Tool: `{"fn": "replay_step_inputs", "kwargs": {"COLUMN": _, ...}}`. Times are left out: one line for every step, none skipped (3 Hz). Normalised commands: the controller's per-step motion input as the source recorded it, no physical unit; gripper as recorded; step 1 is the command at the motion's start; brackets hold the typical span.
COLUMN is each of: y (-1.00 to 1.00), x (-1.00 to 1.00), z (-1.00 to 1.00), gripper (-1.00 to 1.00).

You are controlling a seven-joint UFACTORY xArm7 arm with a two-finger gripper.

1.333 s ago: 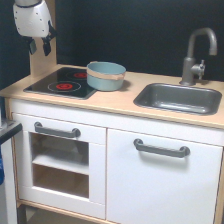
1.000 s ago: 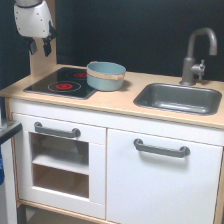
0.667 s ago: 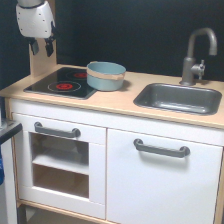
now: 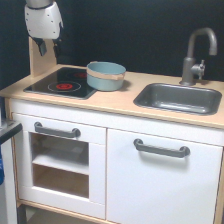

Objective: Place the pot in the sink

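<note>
Only one camera covers this moment, the exterior view. It stands in front of the toy kitchen, a little above the level of the countertop (image 4: 120, 102), and looks slightly down and toward the dark back wall, so both the countertop and the white cabinet fronts show. It sits at a middling distance: the whole width of the unit nearly fills the picture. The sink (image 4: 180, 97) lies at about three o'clock from the picture's centre, the stovetop (image 4: 62, 84) at about ten o'clock, and the pincer (image 4: 48, 47) hangs near eleven o'clock. There is no second view to share ground with.
</note>
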Motion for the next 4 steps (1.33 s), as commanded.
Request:
{"fn": "replay_step_inputs", "kwargs": {"y": 0.57, "x": 0.91, "z": -0.02, "gripper": 1.0}}
{"fn": "replay_step_inputs", "kwargs": {"y": 0.6, "x": 0.86, "z": -0.1, "gripper": 1.0}}
{"fn": "replay_step_inputs", "kwargs": {"y": 0.45, "x": 0.31, "z": -0.3, "gripper": 1.0}}
{"fn": "replay_step_inputs", "kwargs": {"y": 0.42, "x": 0.21, "z": -0.41, "gripper": 1.0}}
